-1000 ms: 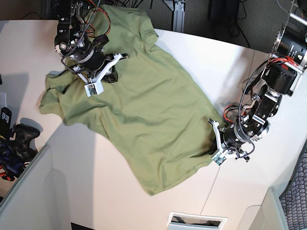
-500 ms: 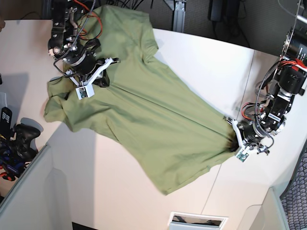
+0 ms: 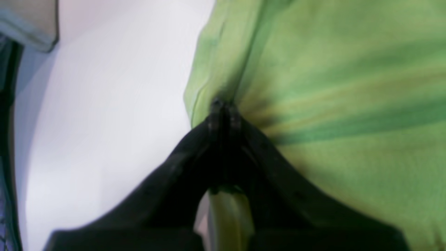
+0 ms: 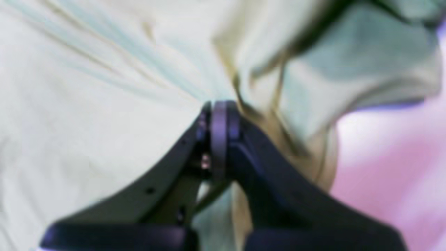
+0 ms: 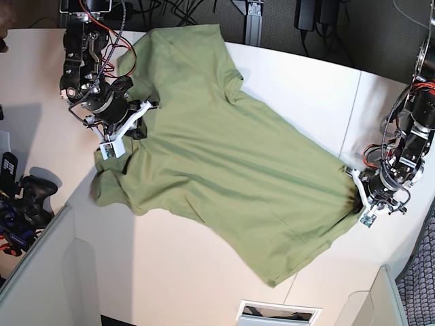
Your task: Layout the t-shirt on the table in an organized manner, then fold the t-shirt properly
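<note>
Both sets of fingers were clamped shut on the olive-green cotton t-shirt (image 5: 224, 170): left fingers (image 3: 223, 104) on its edge, right fingers (image 4: 217, 106) amid bunched folds, over the white surface (image 5: 299, 81).

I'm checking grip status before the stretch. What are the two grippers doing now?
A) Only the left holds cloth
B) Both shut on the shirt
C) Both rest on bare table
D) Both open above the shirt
B: the left gripper and the right gripper each pinch the t-shirt, pulled taut between them.
</note>
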### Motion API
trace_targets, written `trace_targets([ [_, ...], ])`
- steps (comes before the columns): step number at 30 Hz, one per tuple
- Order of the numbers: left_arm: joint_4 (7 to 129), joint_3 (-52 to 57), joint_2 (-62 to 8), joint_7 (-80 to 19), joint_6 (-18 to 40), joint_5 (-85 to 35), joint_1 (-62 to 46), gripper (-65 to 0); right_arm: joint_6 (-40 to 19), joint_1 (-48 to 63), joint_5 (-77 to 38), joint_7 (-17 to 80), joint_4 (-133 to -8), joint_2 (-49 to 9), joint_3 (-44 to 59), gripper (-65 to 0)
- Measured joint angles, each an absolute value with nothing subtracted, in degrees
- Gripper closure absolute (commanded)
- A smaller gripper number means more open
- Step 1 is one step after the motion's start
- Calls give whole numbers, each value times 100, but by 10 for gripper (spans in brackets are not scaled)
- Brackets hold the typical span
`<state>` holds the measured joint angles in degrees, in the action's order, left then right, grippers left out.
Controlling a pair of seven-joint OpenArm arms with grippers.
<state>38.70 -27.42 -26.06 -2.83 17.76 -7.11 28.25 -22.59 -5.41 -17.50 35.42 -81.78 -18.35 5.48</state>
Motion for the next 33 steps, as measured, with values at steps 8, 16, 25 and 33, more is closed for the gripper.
trace_targets([
  [8, 3894, -2735, -2615, -405, 1739, -714, 2749, -13, -2250, -661, -1750, 3433, -8385, -1828, 803, 0],
  [16, 4130, -2714, -2777, -294, 1660, -812, 2397, -13, -2250, -1487, -1107, 3000, -7065, -1876, 825, 0],
  [25, 4836, -2670, -2947, -364, 1496, -740, 1772, -13, -2235, -2178, -1160, 2309, -5419, -1920, 808, 0],
  [33, 5118, -2637, -3050, -346, 1435, -792, 1363, -13, -2265, -2709, -604, 2040, -4840, -1920, 805, 0],
])
